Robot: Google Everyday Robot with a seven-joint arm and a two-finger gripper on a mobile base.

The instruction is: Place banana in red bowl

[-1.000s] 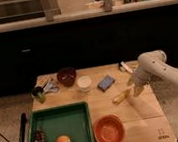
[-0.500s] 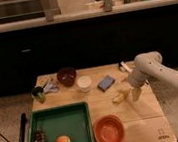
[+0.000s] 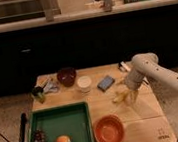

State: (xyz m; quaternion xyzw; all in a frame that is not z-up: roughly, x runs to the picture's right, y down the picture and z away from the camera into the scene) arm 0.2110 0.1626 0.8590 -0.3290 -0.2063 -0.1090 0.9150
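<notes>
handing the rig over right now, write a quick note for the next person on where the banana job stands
Gripper: low over the right side of the table, at the banana.
Banana: lying on the table, behind the red bowl and slightly to its right.
Red bowl: empty, at the front edge beside the green tray.
Done: approach only.
Left: grasp, lift, carry to the bowl, release.
</notes>
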